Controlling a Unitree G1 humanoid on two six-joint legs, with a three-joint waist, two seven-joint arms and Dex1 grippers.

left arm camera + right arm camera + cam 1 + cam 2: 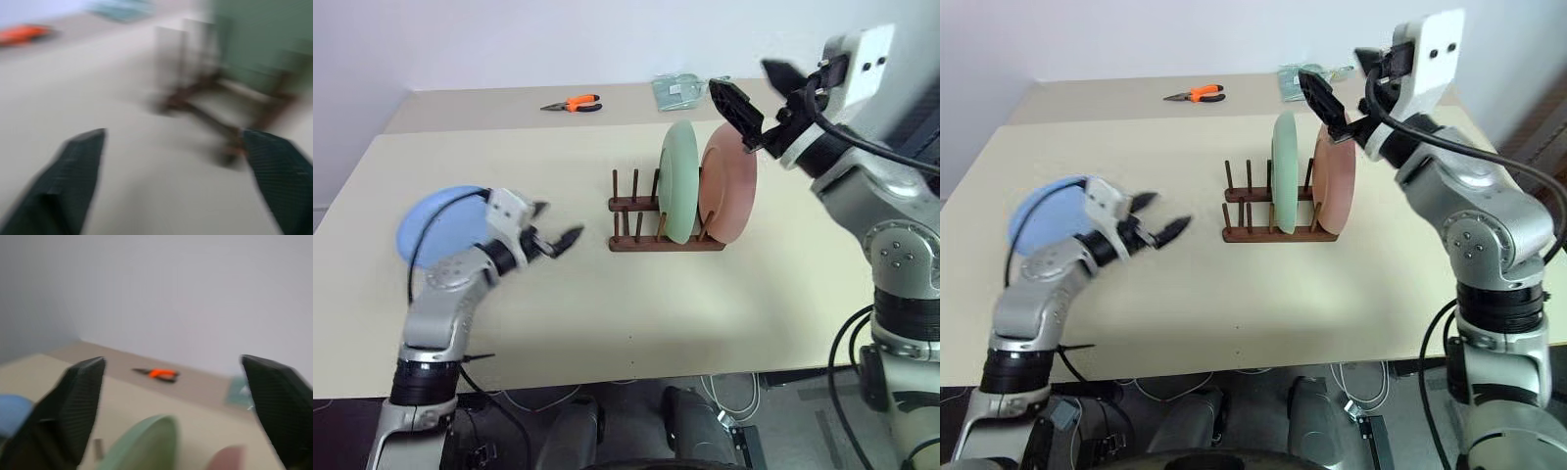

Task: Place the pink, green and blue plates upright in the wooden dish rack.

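We see green plate (679,181) & pink plate (729,183) upright in rack (651,221) (blue plate (435,224) flat on worktop (607,304)), both grippers' (left (555,233), right (759,93)) fingers apart, empty.

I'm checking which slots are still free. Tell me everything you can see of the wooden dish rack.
The wooden dish rack is small and dark brown: base rails with thin upright pegs. It stands on the beige table, near the middle. The green plate and the pink plate stand upright in its right end, side by side. The pegs at its left end hold nothing. Neither gripper touches it.
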